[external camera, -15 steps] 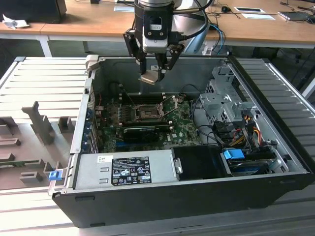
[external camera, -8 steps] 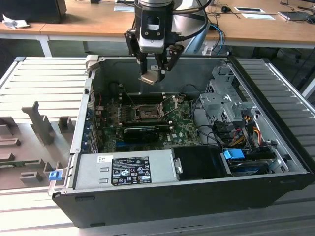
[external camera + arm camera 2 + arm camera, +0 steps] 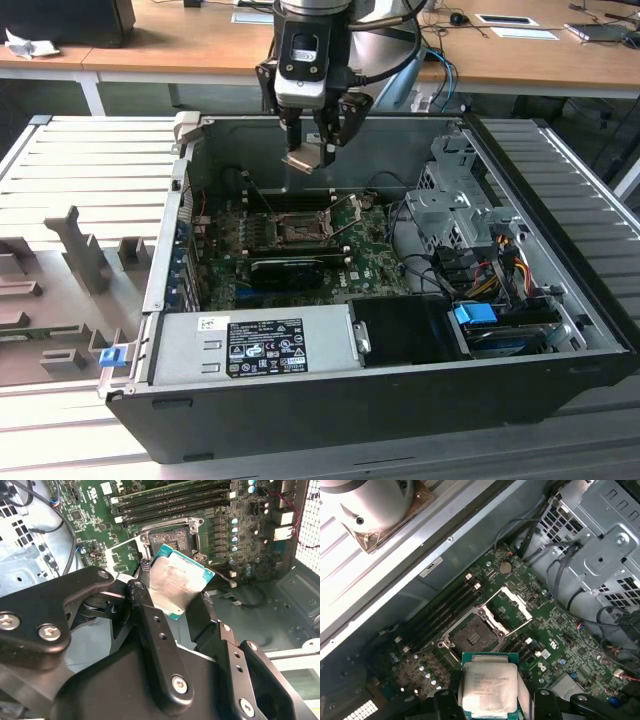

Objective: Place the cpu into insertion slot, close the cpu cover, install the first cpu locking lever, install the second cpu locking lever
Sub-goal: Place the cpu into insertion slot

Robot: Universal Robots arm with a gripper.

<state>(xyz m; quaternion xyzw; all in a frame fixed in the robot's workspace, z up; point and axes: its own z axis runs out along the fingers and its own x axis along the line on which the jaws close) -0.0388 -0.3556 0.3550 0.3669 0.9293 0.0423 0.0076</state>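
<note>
My gripper (image 3: 312, 150) hangs over the open computer case, shut on the cpu (image 3: 304, 160), a small flat chip with a pale metal face. In both wrist views the cpu (image 3: 175, 582) (image 3: 487, 687) sits between the black fingers (image 3: 150, 622), held by its edges and slightly tilted. Below it on the green board, clear of the chip, is the insertion slot (image 3: 297, 228) (image 3: 170, 539) (image 3: 470, 632), a bare black square with a silver rim. The cpu cover (image 3: 512, 609) (image 3: 124, 551) stands flipped open beside the slot. Thin locking levers (image 3: 347, 208) stick up at the slot's sides.
Memory sticks (image 3: 170, 500) run along one side of the slot and a black finned card (image 3: 285, 270) lies along the other. A grey power supply (image 3: 250, 345) fills the case front. The drive cage (image 3: 455, 200) and loose cables (image 3: 500, 262) crowd the exterior view's right.
</note>
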